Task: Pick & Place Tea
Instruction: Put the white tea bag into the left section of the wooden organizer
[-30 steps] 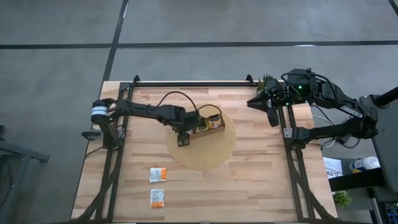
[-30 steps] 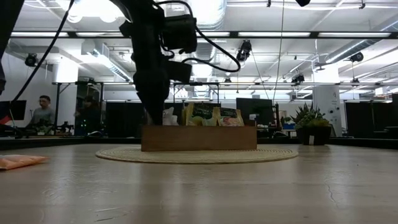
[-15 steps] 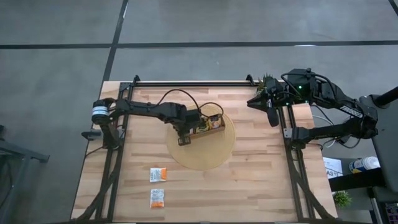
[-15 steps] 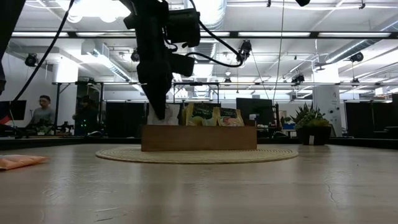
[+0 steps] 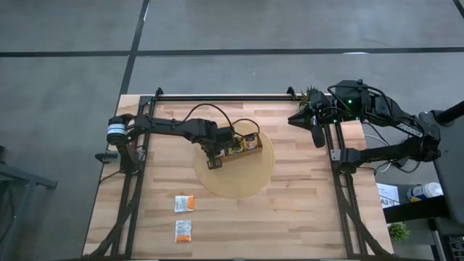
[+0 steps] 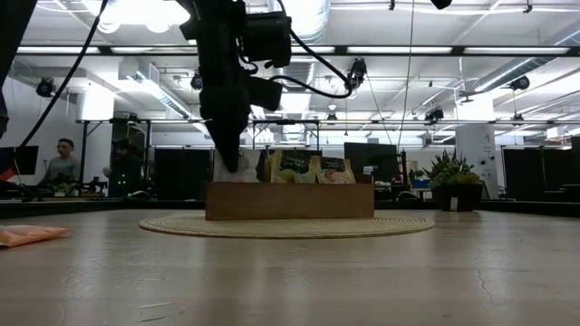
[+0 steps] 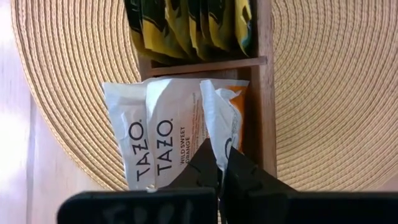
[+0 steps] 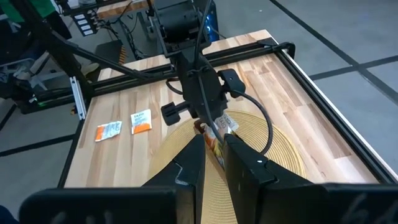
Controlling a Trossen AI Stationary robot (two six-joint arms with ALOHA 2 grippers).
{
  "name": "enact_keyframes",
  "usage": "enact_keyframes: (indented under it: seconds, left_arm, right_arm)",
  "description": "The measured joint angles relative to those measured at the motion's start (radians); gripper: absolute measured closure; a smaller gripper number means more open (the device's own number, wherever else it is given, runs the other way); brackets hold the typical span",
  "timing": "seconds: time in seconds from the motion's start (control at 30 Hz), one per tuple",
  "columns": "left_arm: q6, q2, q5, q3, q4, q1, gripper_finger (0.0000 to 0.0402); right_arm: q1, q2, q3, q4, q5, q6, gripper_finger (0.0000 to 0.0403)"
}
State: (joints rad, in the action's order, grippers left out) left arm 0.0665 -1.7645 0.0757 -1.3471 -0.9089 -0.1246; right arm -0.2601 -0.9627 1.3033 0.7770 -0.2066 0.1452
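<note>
**Inspector A:** Where is the tea?

**Inspector B:** White sachets (image 7: 163, 140) stand in the end compartment of the tray (image 5: 243, 147), yellow-green ones (image 7: 186, 28) in the compartment next to it. The tray sits on a round woven mat (image 5: 250, 177). Two more sachets (image 5: 185, 203) (image 5: 183, 230) lie flat on the bare surface (image 5: 304, 210), well apart from the mat, toward its near edge.

**Inspector A:** Left tool?

**Inspector B:** The left tool (image 7: 219, 163) hangs over the white sachets, fingers together. Whether it pinches the nearest sachet's edge, I cannot tell.

**Inspector A:** Right tool?

**Inspector B:** The right tool (image 8: 213, 146) waits raised at the far right corner of the surface, beside a small plant (image 5: 312, 93). Its fingers stand close, a narrow gap between, holding nothing.
</note>
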Motion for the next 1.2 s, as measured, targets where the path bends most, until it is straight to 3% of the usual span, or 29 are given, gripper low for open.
enact_keyframes:
  seconds: [0.23, 0.63, 0.8, 0.9, 1.0, 1.1, 1.2]
  left_arm:
    - [0.028, 0.001, -0.001, 0.008, 0.000, 0.000, 0.0390]
    - [0.027, 0.001, 0.015, -0.040, -0.051, -0.001, 0.0274]
    - [0.020, 0.003, 0.049, -0.123, -0.131, -0.003, 0.0256]
    - [0.005, 0.011, 0.033, -0.170, -0.130, -0.003, 0.0255]
    - [-0.016, 0.011, -0.087, -0.191, -0.128, -0.013, 0.0269]
    - [-0.011, 0.007, -0.201, -0.180, -0.122, -0.028, 0.0313]
    - [-0.008, 0.005, -0.198, -0.140, -0.102, -0.041, 0.0378]
  right_arm:
    - [0.000, 0.000, 0.000, 0.001, 0.000, -0.005, 0.0346]
    - [0.000, 0.000, 0.000, 0.001, -0.001, -0.003, 0.0346]
    - [0.000, 0.000, 0.000, 0.001, -0.001, 0.000, 0.0346]
    - [0.000, 0.000, 0.000, 0.001, -0.001, 0.000, 0.0346]
    - [0.000, 0.000, 0.000, 0.001, -0.001, 0.000, 0.0346]
    - [0.000, 0.000, 0.000, 0.001, -0.001, 0.000, 0.0346]
    - [0.000, 0.000, 0.000, 0.001, -0.002, -0.004, 0.0346]
